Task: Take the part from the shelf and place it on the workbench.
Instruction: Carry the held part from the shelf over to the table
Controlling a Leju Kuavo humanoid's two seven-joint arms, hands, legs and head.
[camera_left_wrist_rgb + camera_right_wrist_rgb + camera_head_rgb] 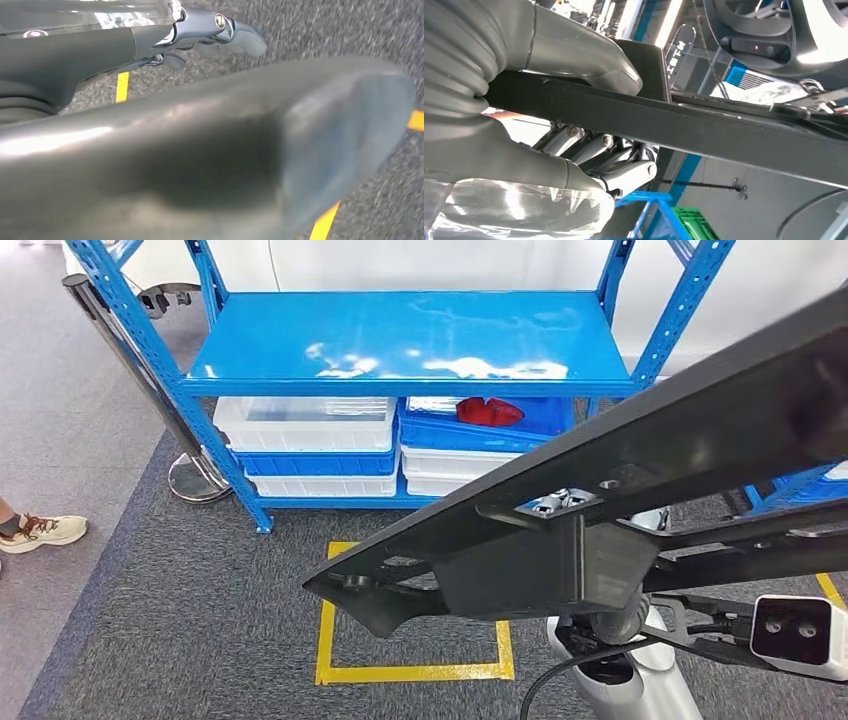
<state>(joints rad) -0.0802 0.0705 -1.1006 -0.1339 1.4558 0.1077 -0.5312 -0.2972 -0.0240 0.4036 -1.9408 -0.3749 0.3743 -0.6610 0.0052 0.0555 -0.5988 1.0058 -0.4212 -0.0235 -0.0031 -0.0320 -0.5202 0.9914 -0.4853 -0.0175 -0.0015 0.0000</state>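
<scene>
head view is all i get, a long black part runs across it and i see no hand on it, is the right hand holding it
Observer: Yes. In the right wrist view the right hand grips the black part, with the thumb on one side of the bar and the fingers curled on the other.
Operator: and the left hand
Observer: In the left wrist view the left hand has its fingers stretched out above grey carpet with yellow tape. A blurred grey mass close to the lens hides the rest, so I cannot tell whether it holds anything.
</scene>
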